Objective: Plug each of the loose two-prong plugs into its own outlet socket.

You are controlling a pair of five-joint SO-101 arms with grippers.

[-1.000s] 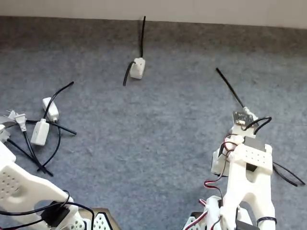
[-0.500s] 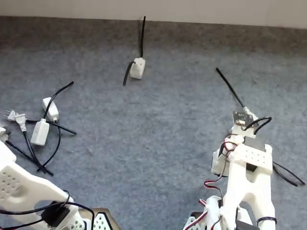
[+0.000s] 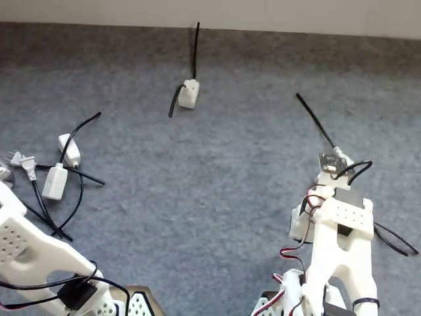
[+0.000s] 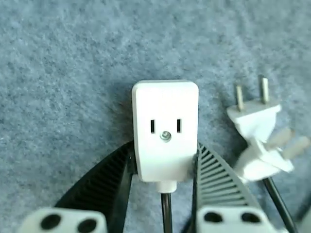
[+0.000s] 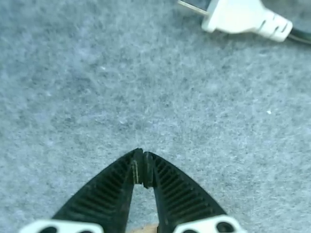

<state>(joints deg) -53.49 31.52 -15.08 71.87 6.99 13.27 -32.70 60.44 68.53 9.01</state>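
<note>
The left gripper [image 4: 164,153] is clamped on a white square outlet socket [image 4: 165,128]. Its black ridged fingers [image 4: 107,179] press on both sides of the socket's cord end. The two slots face up. A white two-prong plug [image 4: 255,126] lies on the grey carpet [image 4: 63,73] just beside this socket, not touching it.

The right gripper [image 5: 144,167] has its fingers together, tips touching, with nothing between them. A second white two-prong plug [image 5: 243,17] lies on the carpet near it, but apart.

On the left side of the carpet lies a long white socket [image 3: 54,181] among black cords. At the far middle lies another white socket on a black cord [image 3: 188,93].
</note>
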